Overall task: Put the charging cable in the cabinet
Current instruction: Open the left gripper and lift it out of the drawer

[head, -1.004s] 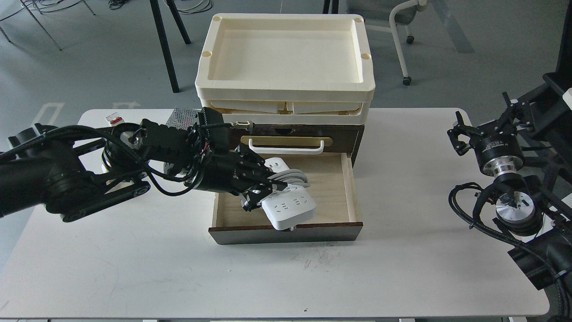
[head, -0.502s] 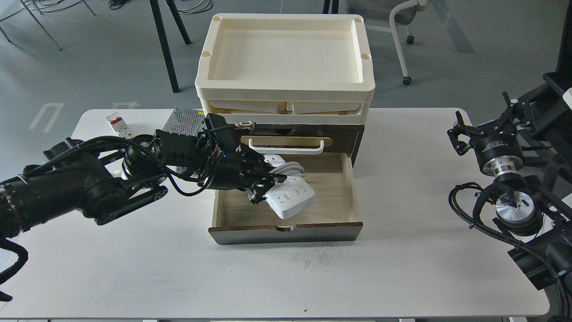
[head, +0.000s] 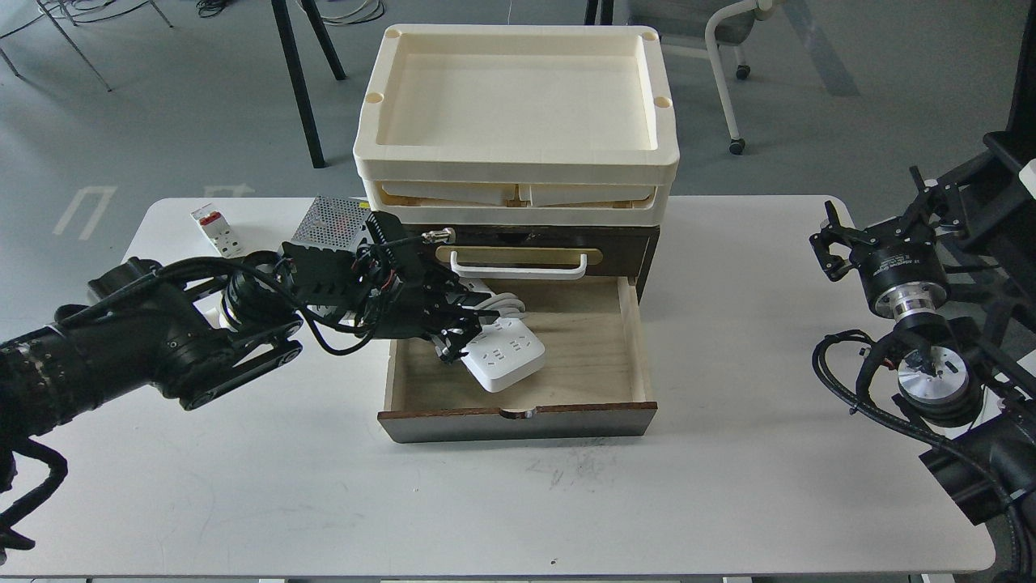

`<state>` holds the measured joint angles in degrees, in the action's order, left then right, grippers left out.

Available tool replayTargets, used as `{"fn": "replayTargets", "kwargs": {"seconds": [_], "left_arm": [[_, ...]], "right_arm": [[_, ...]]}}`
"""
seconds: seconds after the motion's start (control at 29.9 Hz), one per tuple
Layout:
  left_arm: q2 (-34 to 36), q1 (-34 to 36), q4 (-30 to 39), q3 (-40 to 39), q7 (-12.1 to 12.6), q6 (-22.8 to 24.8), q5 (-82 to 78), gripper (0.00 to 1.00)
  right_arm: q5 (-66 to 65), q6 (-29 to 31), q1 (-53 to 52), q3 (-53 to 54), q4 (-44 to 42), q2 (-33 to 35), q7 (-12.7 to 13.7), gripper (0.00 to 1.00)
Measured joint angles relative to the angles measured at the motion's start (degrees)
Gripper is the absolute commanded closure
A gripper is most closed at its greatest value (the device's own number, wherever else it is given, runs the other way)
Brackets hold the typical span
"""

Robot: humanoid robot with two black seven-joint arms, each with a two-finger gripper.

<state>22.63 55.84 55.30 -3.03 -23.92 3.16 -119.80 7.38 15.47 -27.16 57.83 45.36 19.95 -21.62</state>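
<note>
Risk: charging cable (head: 502, 359) tilted in opening left gripper (head: 457, 338) over cabinet (head: 599, 348) drawer | snagging on side wall if dropped crooked | right gripper (head: 834, 243) idle, open

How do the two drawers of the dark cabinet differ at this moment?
The lower drawer is pulled out, and its pale wood interior shows; the upper drawer is shut, showing only its dark front. The lower drawer holds the charging cable, which the left gripper is releasing; nothing of the upper drawer's inside is visible. The upper drawer's white bar handle is in plain view. Both have dark brown fronts.
</note>
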Motion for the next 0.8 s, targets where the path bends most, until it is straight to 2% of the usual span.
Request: {"fn": "replayTargets", "kwargs": {"seconds": [0.13, 0.33, 0.54, 0.6, 0.7, 0.8], "left_arm": [[0.4, -0.2, 1.8, 0.0, -0.7, -3.1, 0.2, 0.22], [4.8, -0.5, 14.0, -3.4, -3.7, -4.7, 6.8, 0.21], [9.0, -2.3, 22.6, -10.8, -4.1, -4.5, 19.0, 0.21], [11.1, -2.8, 25.2, -12.6, -4.1, -3.5, 23.1, 0.21], [13.4, -2.9, 27.3, -17.8, -4.1, 0.6, 34.8, 0.20], [14.1, -2.9, 26.8, -26.2, -4.1, 6.1, 52.3, 0.11]], "right_arm": [[0.0, 0.0, 0.0, 0.0, 0.0, 0.0, 0.0, 0.00], [0.0, 0.0, 0.0, 0.0, 0.0, 0.0, 0.0, 0.00], [0.0, 0.0, 0.1, 0.0, 0.0, 0.0, 0.0, 0.00], [0.0, 0.0, 0.1, 0.0, 0.0, 0.0, 0.0, 0.00], [0.0, 0.0, 0.1, 0.0, -0.2, 0.0, 0.1, 0.00], [0.0, 0.0, -0.1, 0.0, -0.5, 0.1, 0.1, 0.00]]}}
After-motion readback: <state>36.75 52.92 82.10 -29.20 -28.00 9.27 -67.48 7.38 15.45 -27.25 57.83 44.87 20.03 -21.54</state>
